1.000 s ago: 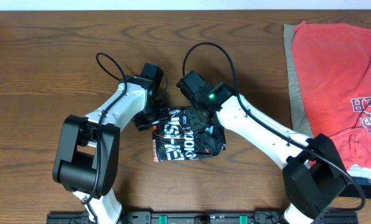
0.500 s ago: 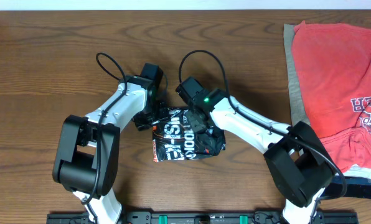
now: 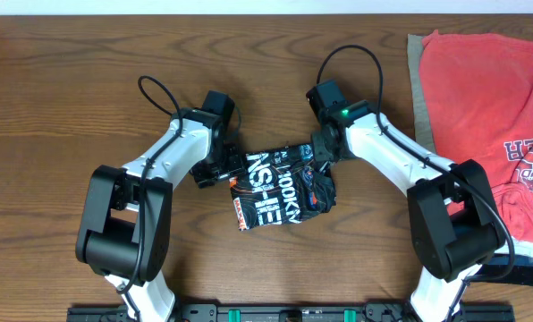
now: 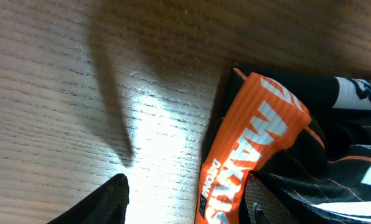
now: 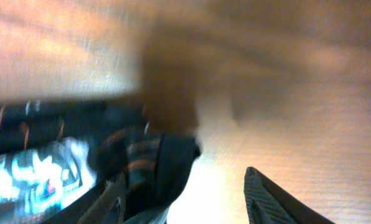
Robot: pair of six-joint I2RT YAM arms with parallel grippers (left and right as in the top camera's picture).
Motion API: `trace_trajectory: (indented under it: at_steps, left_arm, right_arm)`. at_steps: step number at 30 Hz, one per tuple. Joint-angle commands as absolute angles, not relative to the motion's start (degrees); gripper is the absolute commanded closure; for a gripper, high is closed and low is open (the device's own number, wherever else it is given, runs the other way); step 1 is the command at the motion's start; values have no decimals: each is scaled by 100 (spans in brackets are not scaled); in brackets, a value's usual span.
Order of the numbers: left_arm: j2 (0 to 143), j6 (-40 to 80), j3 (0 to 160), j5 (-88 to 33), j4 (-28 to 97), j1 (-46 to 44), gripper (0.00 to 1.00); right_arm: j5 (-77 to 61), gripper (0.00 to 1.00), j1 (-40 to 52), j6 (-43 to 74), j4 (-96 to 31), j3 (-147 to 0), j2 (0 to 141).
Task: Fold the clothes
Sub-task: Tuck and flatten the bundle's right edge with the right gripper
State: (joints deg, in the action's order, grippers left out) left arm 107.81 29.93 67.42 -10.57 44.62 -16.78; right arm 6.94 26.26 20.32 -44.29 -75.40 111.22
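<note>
Straddling the jersey (image 3: 280,188) at its orange band (image 4: 260,130), my left tool (image 4: 187,185) gapes, gripping nothing. Right tool (image 5: 184,186) gapes beside the jersey edge. Band lettering begins "MAX".

The overhead camera looks straight down on the table (image 3: 52,89) from high up. Each wrist camera sits low and close to it, facing the black jersey (image 3: 280,186) from opposite sides; all three share it

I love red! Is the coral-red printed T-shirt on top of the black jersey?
No, the coral-red printed T-shirt lies far right, apart from the black lettered jersey in the middle.
</note>
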Motion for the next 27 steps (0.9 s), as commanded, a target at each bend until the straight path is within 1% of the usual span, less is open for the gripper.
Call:
trace_trajectory:
  at_steps: [1,5,10,14,16,20,24,27]
  left_arm:
    - [10855,2958,6689,-1074,4493,-1684,39]
    - [10855,2958,6689,-1072,4495,-1684,39]
    - [10855,2958,6689,-1074,4495,-1684,39]
    - [10855,2958,6689,-1072,4491,-1684,39]
    - [10855,2958,6689,-1070,4491,-1684,39]
    - [10855,2958,6689,-1070,4491,-1684,39]
    - [10855,2958,6689,-1068,4486,-1682,39]
    - [10855,2956,6689,-1039,4451,-1678,39]
  right_arm:
    - [209,41,2663,1970,-4748,-7542,11098]
    - [104,40,2668,1979,-5057,-7544,10862]
    - [3,38,2670,2198,-5256,-7542,10184]
    - [-683,39,2749,1638,-5275,-7542,9863]
    - [-864,40,2823,1535,-5428,-7535,9859]
    - [-860,41,2974,1538,-5601,-7286,9953]
    - [-812,42,3052,1584,-5404,-6711,9990]
    - [-449,43,3028,1883,-5280,-6307,9990]
